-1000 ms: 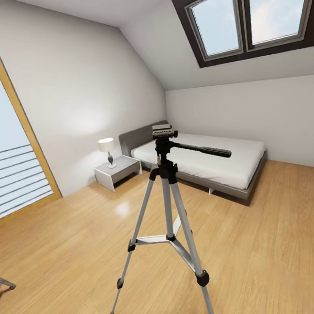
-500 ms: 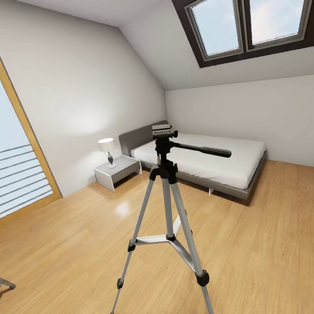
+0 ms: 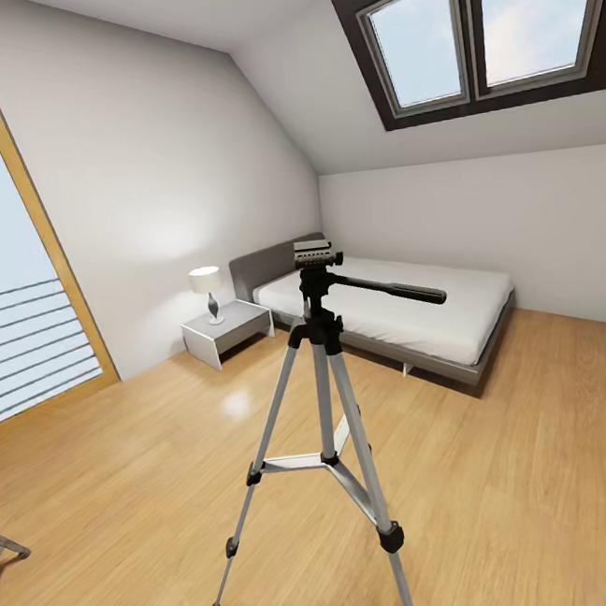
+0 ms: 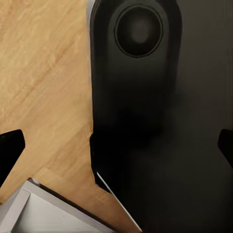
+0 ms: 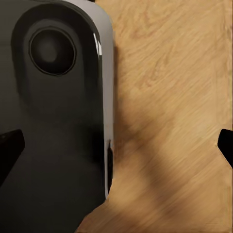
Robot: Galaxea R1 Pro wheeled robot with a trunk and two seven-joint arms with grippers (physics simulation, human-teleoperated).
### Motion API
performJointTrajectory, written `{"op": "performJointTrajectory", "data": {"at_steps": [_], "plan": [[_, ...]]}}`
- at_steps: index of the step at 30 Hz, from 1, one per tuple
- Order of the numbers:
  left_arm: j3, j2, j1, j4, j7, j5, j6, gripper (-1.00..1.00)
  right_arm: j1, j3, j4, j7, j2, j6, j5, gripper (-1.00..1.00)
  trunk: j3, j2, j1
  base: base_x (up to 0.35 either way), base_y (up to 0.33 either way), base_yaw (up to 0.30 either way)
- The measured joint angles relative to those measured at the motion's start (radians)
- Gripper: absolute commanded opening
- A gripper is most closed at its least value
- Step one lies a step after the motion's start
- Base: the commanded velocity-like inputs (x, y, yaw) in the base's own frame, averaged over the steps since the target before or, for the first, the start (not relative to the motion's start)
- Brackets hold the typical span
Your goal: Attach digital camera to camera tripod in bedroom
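Both claws splayed, empty — camera tripod (image 3: pixel 329 404) stands ahead.

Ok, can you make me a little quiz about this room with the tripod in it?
1. True or false: a camera already sits on top of the camera tripod.
2. What stands on the nightstand? A) a lamp B) a book C) a cup
3. Fill in: the tripod's long black handle points toward the ____.

Key: 1. False, the tripod's head is bare. 2. A, the lamp. 3. The bed.
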Motion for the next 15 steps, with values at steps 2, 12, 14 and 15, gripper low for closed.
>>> {"op": "performJointTrajectory", "data": {"at_steps": [2,12,14,15], "plan": [[0.0,0.019,0.0,0.004,-0.002,0.0,0.0,1.0,0.0,-0.005,-0.006,0.0,-0.033,0.0,-0.002,1.0,0.0,0.0,0.0,0.0,0.0,0.0],[-0.001,0.031,0.0,0.005,-0.003,0.0,0.0,1.0,-0.001,-0.016,-0.121,-0.001,-0.094,-0.002,-0.005,1.0,0.0,0.0,0.0,0.0,0.0,0.0],[-0.001,0.032,0.0,0.005,-0.003,0.0,0.0,1.0,-0.001,-0.018,-0.14,0.0,-0.097,-0.003,-0.005,1.0,0.0,0.0,0.0,0.0,0.0,0.0],[-0.001,0.032,0.0,0.005,-0.002,0.0,0.0,1.0,-0.001,-0.018,-0.143,0.0,-0.097,-0.003,-0.005,1.0,0.0,0.0,0.0,0.0,0.0,0.0]]}}
